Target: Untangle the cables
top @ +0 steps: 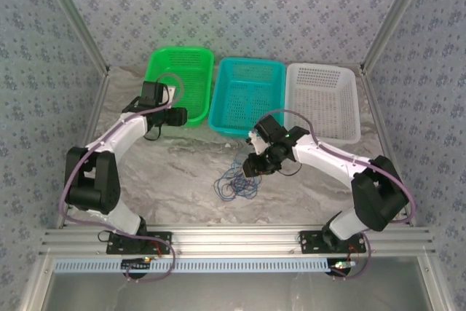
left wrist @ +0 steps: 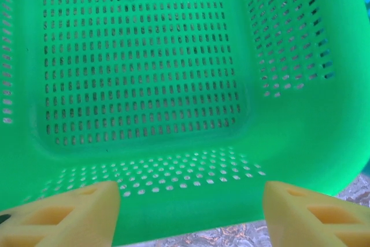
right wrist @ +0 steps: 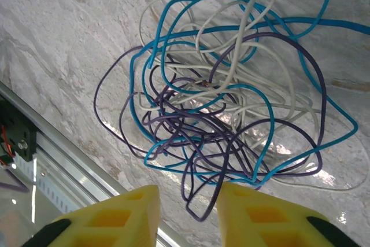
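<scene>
The right tool (right wrist: pixel 188 192) hangs low over the bench (right wrist: pixel 69 39), its two yellow pads drawn in to a narrow gap but not closed. The cables (right wrist: pixel 219 114) lie just ahead of its tips as one loose heap. One dark purple loop from the heap's near edge dips into the gap between the pads. The gap is far wider than the cord, so I'd say nothing is pinched yet.

As for progress, the job looks barely begun. Blue, white and dark purple strands cross over and through each other in a single knot of loops, and no cord lies apart on its own. Beyond the tool stand three baskets in a row, green (left wrist: pixel 300 143), teal (top: pixel 247 96) and white (top: pixel 324 100), and I see no cable in any of them. All of the pulling apart is left to do. If the baskets are meant for sorted cords, that is left too.

The left tool (left wrist: pixel 191 188) is well away from the heap, poised at the near rim of the green basket. Its pads stand wide apart with nothing between them and touch nothing I can make out.

From overhead, the heap sits right under the right tool's tips, on the side toward the arm bases.
</scene>
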Available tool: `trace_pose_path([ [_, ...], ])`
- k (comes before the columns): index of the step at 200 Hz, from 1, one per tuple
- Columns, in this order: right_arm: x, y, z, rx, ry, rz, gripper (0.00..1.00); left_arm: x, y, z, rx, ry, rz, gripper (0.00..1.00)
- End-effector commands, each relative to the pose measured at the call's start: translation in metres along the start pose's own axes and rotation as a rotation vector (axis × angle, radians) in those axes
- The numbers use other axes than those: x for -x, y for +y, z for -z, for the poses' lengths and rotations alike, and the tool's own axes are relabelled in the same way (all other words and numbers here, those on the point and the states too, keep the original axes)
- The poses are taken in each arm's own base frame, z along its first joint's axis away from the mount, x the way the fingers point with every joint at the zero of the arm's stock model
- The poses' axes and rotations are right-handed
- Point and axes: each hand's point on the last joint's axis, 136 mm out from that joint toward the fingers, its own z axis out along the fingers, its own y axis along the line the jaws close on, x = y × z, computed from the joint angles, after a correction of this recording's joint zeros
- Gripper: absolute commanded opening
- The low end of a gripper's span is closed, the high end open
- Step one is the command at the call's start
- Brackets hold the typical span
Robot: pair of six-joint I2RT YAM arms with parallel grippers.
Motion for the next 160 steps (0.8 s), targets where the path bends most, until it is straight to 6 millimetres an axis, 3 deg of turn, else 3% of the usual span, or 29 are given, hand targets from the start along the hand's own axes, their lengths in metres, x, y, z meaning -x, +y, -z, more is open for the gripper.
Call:
trace_pose_path([
  [1, 0.0, 0.0, 0.005, -0.038, 0.009, 0.003, 0.21, 0.006, -0.003, -0.005, -0.005, 0.01, 0.001, 0.62],
  [30, 0.001, 0.004, 0.012, -0.043, 0.004, 0.027, 0.0, -0.007, -0.005, -0.01, -0.01, 0.05, 0.005, 0.45],
  [69, 0.003, 0.022, 0.038, 0.001, -0.032, 0.085, 0.0, -0.024, -0.006, 0.0, -0.013, 0.071, 0.011, 0.33],
  [106, 0.0, 0.043, 0.071, 0.043, -0.058, 0.158, 0.0, -0.039, -0.011, 0.018, -0.016, 0.094, 0.014, 0.33],
  [131, 0.008, 0.067, 0.104, 0.098, -0.125, 0.218, 0.0, -0.055, -0.015, 0.027, -0.02, 0.117, 0.012, 0.33],
  [160, 0.01, 0.079, 0.128, 0.126, -0.164, 0.252, 0.0, -0.068, -0.014, 0.037, -0.015, 0.131, 0.023, 0.33],
])
